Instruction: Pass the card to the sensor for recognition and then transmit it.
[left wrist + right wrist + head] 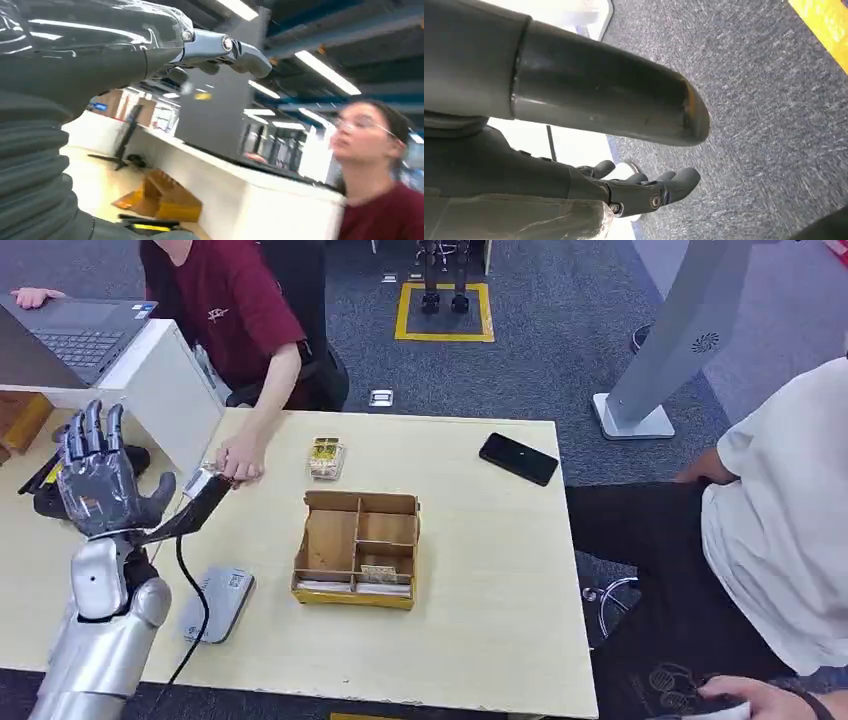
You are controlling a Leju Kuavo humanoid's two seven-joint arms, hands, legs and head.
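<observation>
Lower left of frame: left hand (pixel 100 480) raised, fingers spread, grasping nothing. Right hand (pixel 644 192) hangs toward the floor, fingers open, nothing in it. Card (pixel 200 483) right of the left hand (on the table); sensor (pixel 218 602) sits nearer.
</observation>
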